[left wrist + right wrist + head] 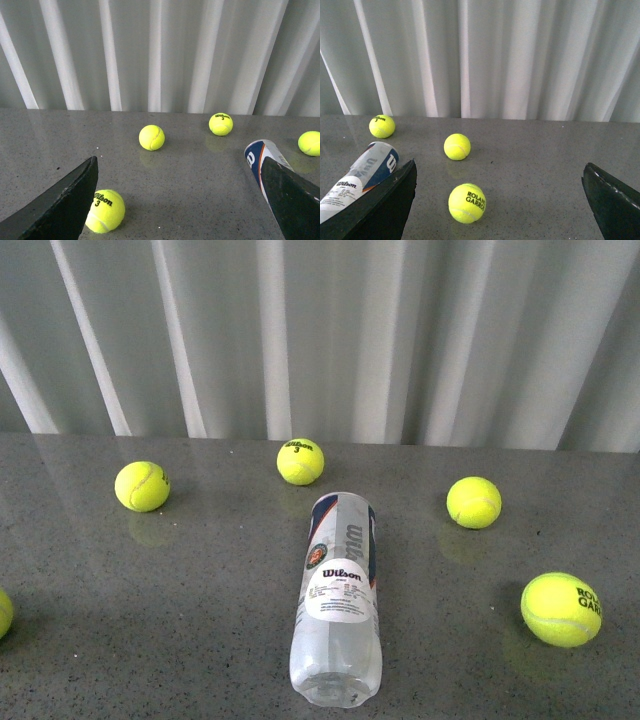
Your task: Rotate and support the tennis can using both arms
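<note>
A: What takes up the most room?

B: The grey speckled desk [120, 640], with a pale pleated curtain [320, 340] hanging behind it.

A: And where is the tennis can?

B: The tennis can [338, 600] lies on its side on the desk, with its clear end toward the robot and the white Wilson label facing up. It sits between the two pincers, and neither one holds it.

A: How do the pincers stand?

B: The left pincer [178, 170] is spread wide with nothing in it. The can's banded end shows just past its finger [290, 200] on the side of the other arm, which hides the rest. The right pincer [500, 170] gapes just as wide. The can lies beyond its finger on the left arm's side, and that finger partly covers it.

A: And the small things?

B: A Roland Garros ball [467, 203] lies ahead of the right pincer, seen in the gap between its fingers. A Wilson 3 ball [105, 211] rests just beside the left pincer's outer finger. Three more tennis balls [300, 461] lie farther ahead of both pincers, toward the curtain.
</note>
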You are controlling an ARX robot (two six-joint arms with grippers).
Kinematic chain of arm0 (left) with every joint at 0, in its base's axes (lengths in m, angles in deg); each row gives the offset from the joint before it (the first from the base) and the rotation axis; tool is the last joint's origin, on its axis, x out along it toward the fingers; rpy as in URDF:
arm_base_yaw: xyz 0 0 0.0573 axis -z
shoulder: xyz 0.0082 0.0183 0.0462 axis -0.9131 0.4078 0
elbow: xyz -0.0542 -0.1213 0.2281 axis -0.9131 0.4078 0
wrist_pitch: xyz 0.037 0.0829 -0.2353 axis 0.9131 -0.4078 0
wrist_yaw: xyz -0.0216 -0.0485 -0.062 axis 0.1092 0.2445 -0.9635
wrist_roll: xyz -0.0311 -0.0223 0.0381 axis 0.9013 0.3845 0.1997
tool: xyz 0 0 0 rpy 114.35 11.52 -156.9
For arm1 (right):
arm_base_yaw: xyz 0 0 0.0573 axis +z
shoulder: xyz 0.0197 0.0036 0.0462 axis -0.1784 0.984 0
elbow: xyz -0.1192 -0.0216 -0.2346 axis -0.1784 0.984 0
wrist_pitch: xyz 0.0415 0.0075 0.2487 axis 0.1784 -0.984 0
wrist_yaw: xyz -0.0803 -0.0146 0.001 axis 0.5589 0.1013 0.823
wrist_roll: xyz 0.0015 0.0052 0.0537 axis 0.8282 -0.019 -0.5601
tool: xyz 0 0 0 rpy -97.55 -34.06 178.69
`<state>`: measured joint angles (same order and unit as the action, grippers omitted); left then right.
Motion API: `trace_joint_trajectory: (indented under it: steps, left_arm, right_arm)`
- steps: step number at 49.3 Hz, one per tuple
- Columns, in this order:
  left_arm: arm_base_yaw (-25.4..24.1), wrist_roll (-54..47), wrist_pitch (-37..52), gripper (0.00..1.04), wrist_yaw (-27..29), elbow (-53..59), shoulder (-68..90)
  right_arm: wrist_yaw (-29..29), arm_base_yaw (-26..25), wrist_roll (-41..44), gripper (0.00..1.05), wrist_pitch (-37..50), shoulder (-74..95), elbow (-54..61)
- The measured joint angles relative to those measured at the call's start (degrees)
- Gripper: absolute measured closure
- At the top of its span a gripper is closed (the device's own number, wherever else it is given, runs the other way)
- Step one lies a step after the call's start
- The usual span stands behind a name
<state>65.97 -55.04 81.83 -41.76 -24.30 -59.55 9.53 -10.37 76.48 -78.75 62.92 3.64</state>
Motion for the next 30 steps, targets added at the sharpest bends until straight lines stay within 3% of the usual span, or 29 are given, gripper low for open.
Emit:
trace_joint_trajectory:
  steps: [30]
  left_arm:
    - [0.0,0.0,0.0,0.07,0.0,0.0,0.0]
  right_arm:
    - [0.0,0.0,0.0,0.07,0.0,0.0,0.0]
